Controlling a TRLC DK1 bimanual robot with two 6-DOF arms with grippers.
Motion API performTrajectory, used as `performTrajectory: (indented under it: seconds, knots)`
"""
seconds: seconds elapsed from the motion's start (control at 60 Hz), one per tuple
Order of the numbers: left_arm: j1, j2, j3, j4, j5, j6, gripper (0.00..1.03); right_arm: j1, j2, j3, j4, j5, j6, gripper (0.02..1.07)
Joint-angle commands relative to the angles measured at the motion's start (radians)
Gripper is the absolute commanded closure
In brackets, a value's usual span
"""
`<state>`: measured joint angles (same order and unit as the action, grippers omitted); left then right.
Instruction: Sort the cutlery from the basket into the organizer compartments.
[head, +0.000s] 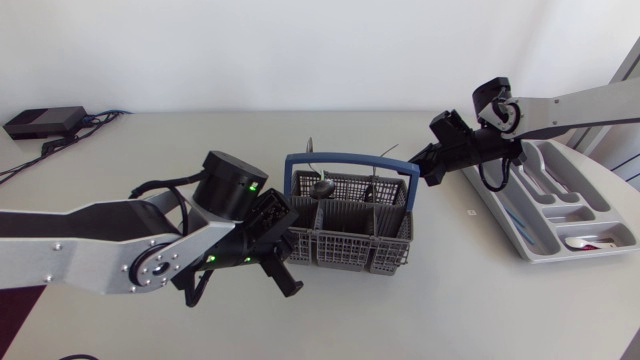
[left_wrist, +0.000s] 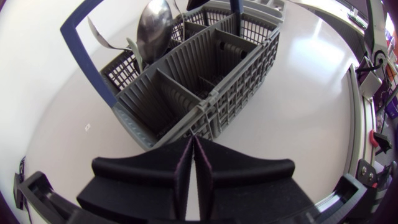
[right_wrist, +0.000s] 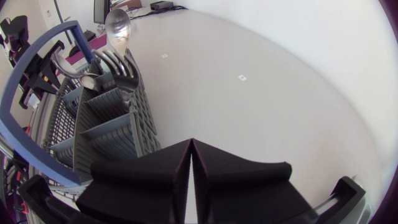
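The grey cutlery basket with a blue handle stands mid-table. A spoon and forks stand in its back compartments. My left gripper is at the basket's front left corner, shut with nothing in it. In the left wrist view its gripper has both fingers pressed together just short of the basket, with a spoon in the far compartment. My right gripper is beside the basket's back right end, shut and empty, with forks and a spoon ahead of it.
The grey organizer tray lies at the right, angled, with some cutlery in its compartments. A black box with cables sits at the back left.
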<state>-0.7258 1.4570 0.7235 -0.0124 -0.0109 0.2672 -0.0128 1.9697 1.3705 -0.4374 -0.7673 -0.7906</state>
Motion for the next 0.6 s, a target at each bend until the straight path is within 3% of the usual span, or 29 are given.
performTrajectory:
  seconds: [0.0, 0.2, 0.583]
  knots:
    - [0.011, 0.037, -0.012, 0.034, 0.008, 0.02, 1.0, 0.022, 0.037, 0.021, -0.007, -0.024, 0.037, 1.01]
    - [0.081, 0.085, -0.007, 0.127, 0.008, 0.023, 1.0, 0.028, -0.014, -0.05, -0.038, -0.067, 0.005, 1.01]
    - [0.212, 0.177, 0.076, 0.177, 0.042, 0.033, 1.0, 0.037, -0.198, -0.286, -0.064, -0.09, -0.061, 1.01]
